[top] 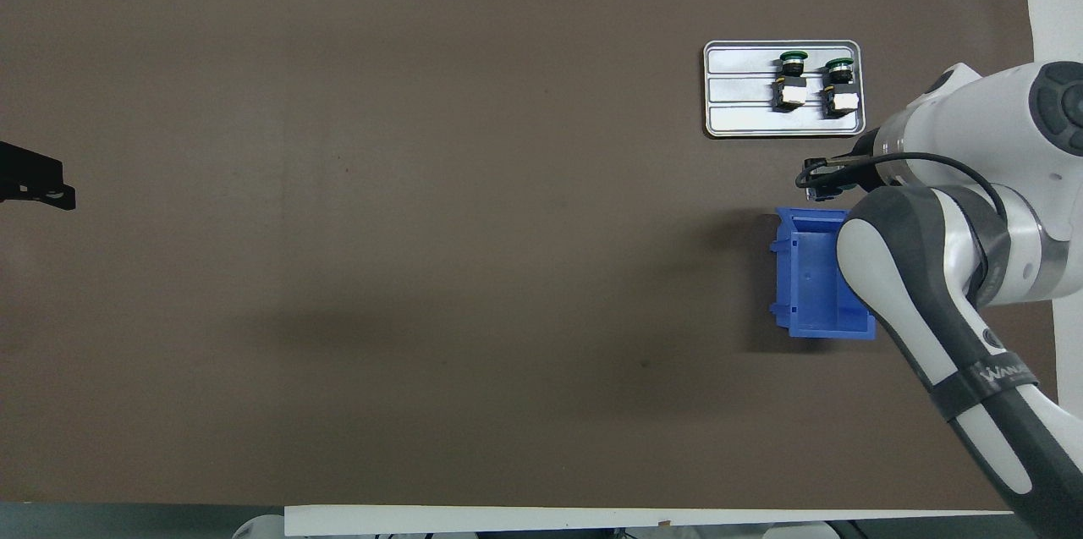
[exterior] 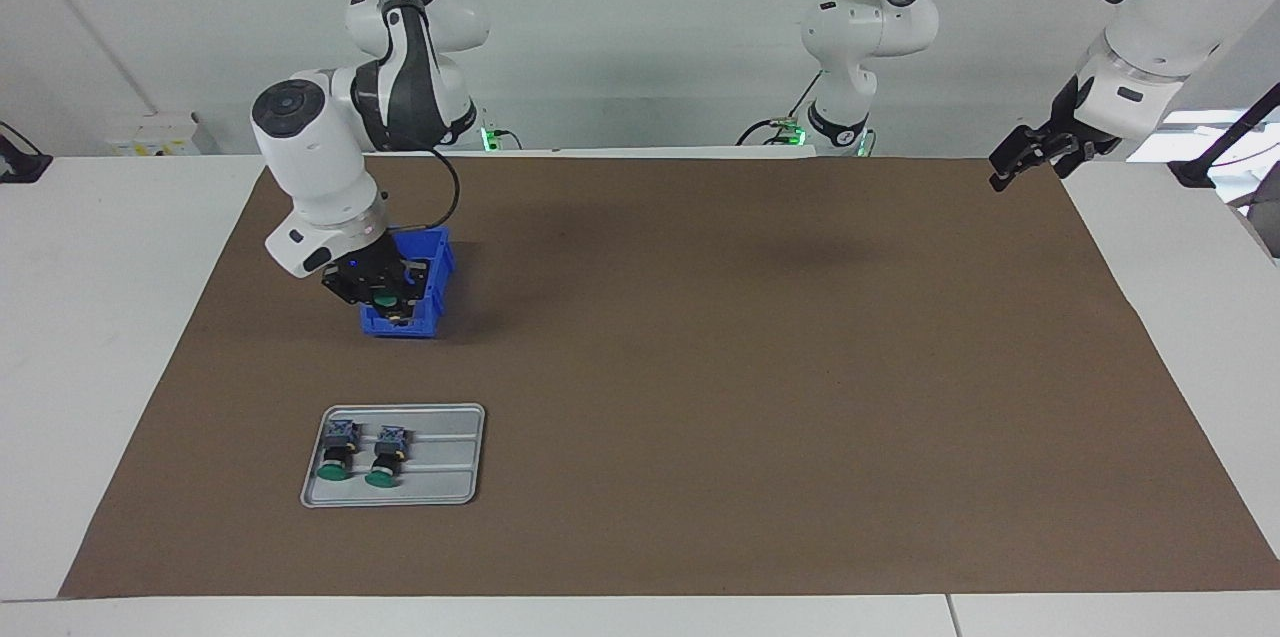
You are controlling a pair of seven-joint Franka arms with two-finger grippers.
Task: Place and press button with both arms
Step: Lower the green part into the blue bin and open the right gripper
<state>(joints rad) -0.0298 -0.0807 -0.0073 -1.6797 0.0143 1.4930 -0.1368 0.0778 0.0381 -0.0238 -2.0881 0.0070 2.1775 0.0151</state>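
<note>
The right gripper hangs over the end of the blue bin that lies farther from the robots, its fingers clamped on a green-capped push button, which is held up in the air above the bin's rim. In the overhead view the right arm's wrist covers most of that gripper and part of the bin; what else lies in the bin cannot be told.

Farther from the robots than the bin, and apart from it, sits a grey metal tray with ribbed lanes. Two more buttons lie side by side on it, at the part of the tray toward the right arm's end of the table, green caps pointing away from the robots; the rest of the tray is bare.

Bin and tray both stand on the brown mat toward the right arm's end. The mat stretches wide and open toward the left arm's end.

The left gripper waits over the middle of the mat's edge at its own end, fingers apart and holding nothing.
</note>
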